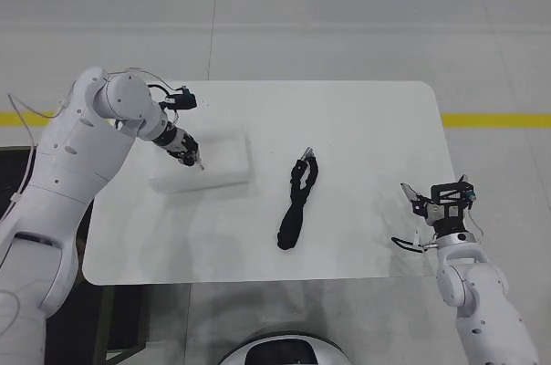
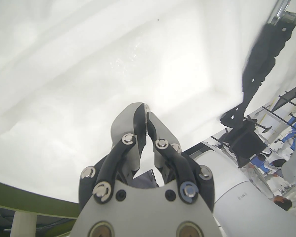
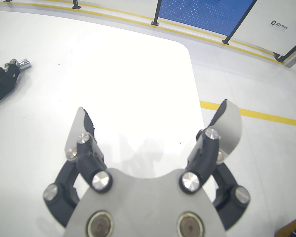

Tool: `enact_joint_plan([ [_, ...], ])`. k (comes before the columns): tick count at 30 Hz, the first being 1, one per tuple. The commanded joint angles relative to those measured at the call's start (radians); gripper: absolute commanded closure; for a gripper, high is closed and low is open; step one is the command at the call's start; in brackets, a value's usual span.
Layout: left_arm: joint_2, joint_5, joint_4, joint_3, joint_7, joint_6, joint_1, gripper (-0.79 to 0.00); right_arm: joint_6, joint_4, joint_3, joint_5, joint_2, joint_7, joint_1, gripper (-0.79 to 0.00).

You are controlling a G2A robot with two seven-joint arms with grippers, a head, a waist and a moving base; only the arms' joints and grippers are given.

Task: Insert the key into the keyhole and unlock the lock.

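L pincer (image 2: 147, 114): closed tight on a thin metal sliver, prob. the key (image 2: 146, 122). It sits edge-on between my pads, so I can't swear to it.
L position: over the white block (image 1: 216, 166), which lies by the table's (image 1: 367, 109) left edge, far half. My tips are well above the block's top face.
Why there: my guess is the block is a raised rest, so a flat key can be pinched off it instead of scraped off the bare tabletop.
R pincer (image 3: 154, 107): jaws spread wide, nothing between them. It hangs at the right edge, towards the front corner.
Why so: I judge it's parked open and facing the far edge, ready to steady the lock when the key comes over.
Lock (image 1: 298, 203): black cable lock, mid-table, lying far-to-near, well apart from both pincers.
Cylinder end (image 3: 24, 63): the shiny metal tip of the lock, pointing at the far edge. The keyhole is presumably in it, but the opening is too small to make out.
Top cam: gives the layout, i.e. block left, lock centre, R pincer right. My L tips are just a dark blob there.
L wrist cam: gives the grip itself, pads meeting on the sliver, w/ the lock beyond.
R wrist cam: gives the gap between my R pads, plus the cylinder end side-on.
Stage: key in hand, insertion not yet begun.
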Motion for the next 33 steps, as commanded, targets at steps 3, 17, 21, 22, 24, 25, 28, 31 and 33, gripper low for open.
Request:
enact_joint_plan([
  [3, 0.019, 0.078, -0.111, -0.034, -0.027, 0.049, 0.016, 0.0, 0.0, 0.0, 0.0, 0.0, 0.0, 0.0, 0.0, -0.785],
  [17, 0.074, 0.072, -0.223, -0.116, -0.035, 0.267, 0.107, 0.0, 0.0, 0.0, 0.0, 0.0, 0.0, 0.0, 0.0, -0.785],
  [21, 0.091, -0.009, -0.179, -0.028, -0.035, 0.249, 0.097, 0.0, 0.0, 0.0, 0.0, 0.0, 0.0, 0.0, 0.0, -0.785],
  [22, 0.095, -0.005, -0.164, -0.008, -0.035, 0.263, 0.075, 0.0, 0.0, 0.0, 0.0, 0.0, 0.0, 0.0, 0.0, -0.785],
  [24, 0.101, -0.015, -0.142, -0.014, -0.034, 0.282, 0.038, 0.0, 0.0, 0.0, 0.0, 0.0, 0.0, 0.0, 0.0, -0.785],
  [25, 0.103, -0.031, -0.14, -0.031, -0.025, 0.291, 0.03, 0.0, 0.0, 0.0, 0.0, 0.0, 0.0, 0.0, 0.0, -0.785],
  [28, 0.117, -0.132, -0.162, -0.129, 0.04, 0.32, 0.045, 0.0, 0.0, 0.0, 0.0, 0.0, 0.0, 0.0, 0.0, -0.785],
  [31, 0.139, -0.338, -0.161, -0.282, 0.134, 0.262, 0.118, 0.0, 0.0, 0.0, 0.0, 0.0, 0.0, 0.0, 0.0, -0.785],
  [33, 0.152, -0.519, -0.135, -0.385, 0.183, 0.186, 0.197, 0.0, 0.0, 0.0, 0.0, 0.0, 0.0, 0.0, 0.0, -0.785],
])
